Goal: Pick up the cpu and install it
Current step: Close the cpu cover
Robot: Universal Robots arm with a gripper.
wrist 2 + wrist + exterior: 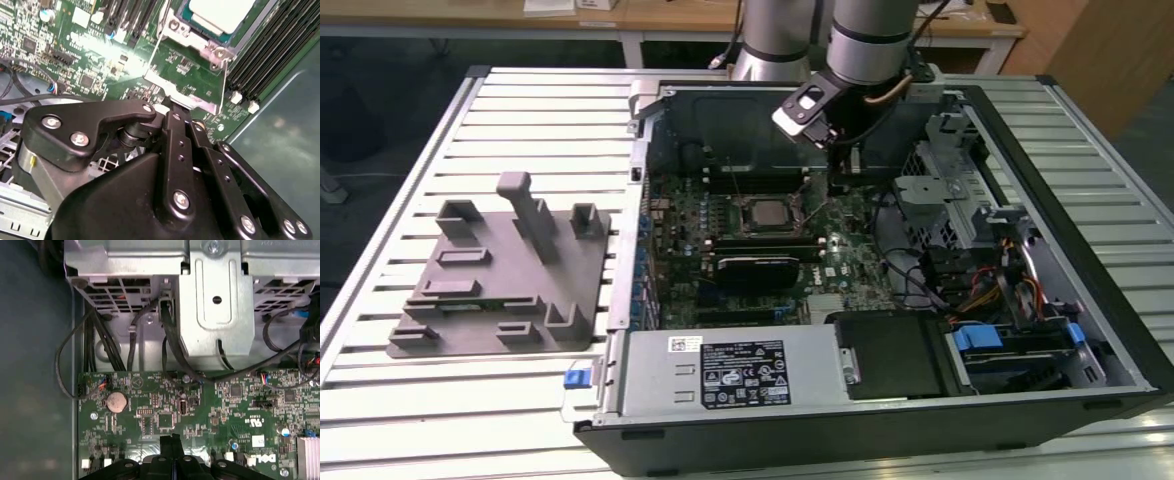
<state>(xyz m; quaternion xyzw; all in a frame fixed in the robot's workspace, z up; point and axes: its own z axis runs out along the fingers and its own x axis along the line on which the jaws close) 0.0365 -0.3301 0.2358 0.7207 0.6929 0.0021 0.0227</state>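
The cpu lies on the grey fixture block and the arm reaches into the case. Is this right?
Not quite. In the exterior view the cpu sits in the motherboard socket inside the case, not on the grey fixture block. The arm does reach into the case.

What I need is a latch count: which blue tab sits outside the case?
The blue tab on the case wall, exterior view's left; the other blue tabs sit inside.

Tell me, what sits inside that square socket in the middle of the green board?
The cpu lies in the socket, its pale silver top showing. Whatever is beneath the chip is covered by it and cannot be seen.
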